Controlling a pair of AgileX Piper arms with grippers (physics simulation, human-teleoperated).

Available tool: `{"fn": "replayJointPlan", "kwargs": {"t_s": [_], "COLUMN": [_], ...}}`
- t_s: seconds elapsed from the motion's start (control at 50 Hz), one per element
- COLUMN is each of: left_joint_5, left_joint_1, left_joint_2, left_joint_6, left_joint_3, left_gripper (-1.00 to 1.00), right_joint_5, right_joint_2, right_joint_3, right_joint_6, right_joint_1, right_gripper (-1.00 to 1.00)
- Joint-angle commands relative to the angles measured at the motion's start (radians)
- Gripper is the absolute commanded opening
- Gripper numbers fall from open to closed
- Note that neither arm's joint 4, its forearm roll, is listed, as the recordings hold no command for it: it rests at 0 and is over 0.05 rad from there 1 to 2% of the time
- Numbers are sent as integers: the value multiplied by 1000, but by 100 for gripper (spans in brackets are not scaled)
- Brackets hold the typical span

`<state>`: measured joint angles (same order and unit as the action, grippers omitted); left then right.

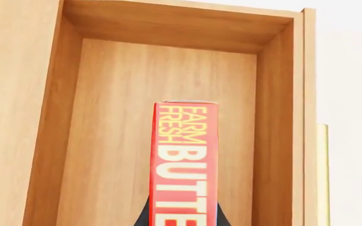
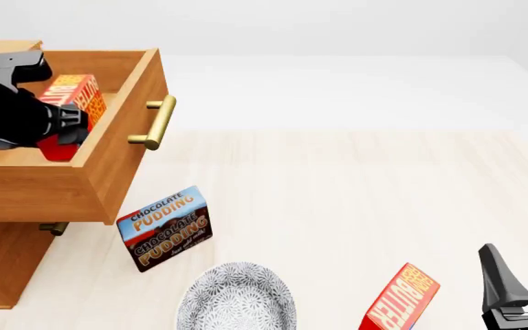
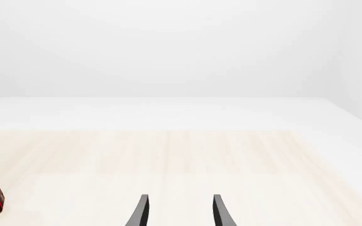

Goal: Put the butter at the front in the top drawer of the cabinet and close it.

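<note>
- Presently the small red box with orange face and white "BUTTER" lettering (image 1: 185, 162) is clamped between the fingers of the left gripper (image 1: 182, 217), dark pads showing on either side of its lower end in the left wrist view
- The box's long axis runs straight out along the fingers, pointing into the open light-brown wooden top drawer (image 2: 108, 161); the drawer floor lies directly beyond it, so the coming move appears to be a lowering and release
- In the front view the held butter sits inside the drawer's outline at about ten o'clock of the picture; whether it touches the floor cannot be told
- The drawer stands pulled out, its brass bar handle (image 2: 157, 124) facing three o'clock, and remains to be pushed shut
- The left arm is plainly the nearer to the drawer; the right gripper (image 2: 521, 285) rests at five o'clock, well apart from the wooden cabinet (image 2: 3, 258), fingers apart and holding nothing
- Count, butter boxes: two, the second red butter box (image 2: 400, 302) tilted on the table at five o'clock, near the right gripper
- Count, brown-and-blue "CHOCOLATE PUDDING" box (image 2: 165, 228): one, just below the drawer front
- Count, grey patterned bowl (image 2: 236, 299): one, at six o'clock
- Count, drawers seen open: one
</note>
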<state>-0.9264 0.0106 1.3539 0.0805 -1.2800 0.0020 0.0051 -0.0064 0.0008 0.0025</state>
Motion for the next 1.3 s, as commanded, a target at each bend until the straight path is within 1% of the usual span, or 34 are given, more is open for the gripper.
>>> {"fn": "replayJointPlan", "kwargs": {"t_s": [0.02,0.36,0.44,0.46,0.66,0.68,0.72,1.02,1.06,1.1,1.3], "left_joint_5": [21,51,50,49,33,21,14,-21,-27,-37,-67], "left_joint_1": [-6,-16,-22,-23,-17,-8,-8,12,2,19,15], "left_joint_2": [-7,5,11,12,3,4,-4,-37,-40,-45,-72], "left_joint_6": [-11,-2,3,3,-7,-20,-19,-45,-47,-58,-69], "left_joint_3": [10,48,44,43,21,7,-1,-19,-24,-30,-43], "left_gripper": [-100,-100,-100,100,100,100,100,100,100,100,100], "right_joint_5": [0,0,0,0,0,0,0,0,0,0,0], "right_joint_2": [-1,-1,-1,-1,-1,-1,-1,-1,-1,-1,-1], "right_joint_3": [1,1,1,1,1,1,1,1,1,1,1], "right_joint_6": [0,0,0,0,0,0,0,0,0,0,0], "right_joint_1": [0,-1,0,0,0,0,0,0,-1,0,0], "right_gripper": [100,100,100,100,100,100,100,100,100,100,100]}}
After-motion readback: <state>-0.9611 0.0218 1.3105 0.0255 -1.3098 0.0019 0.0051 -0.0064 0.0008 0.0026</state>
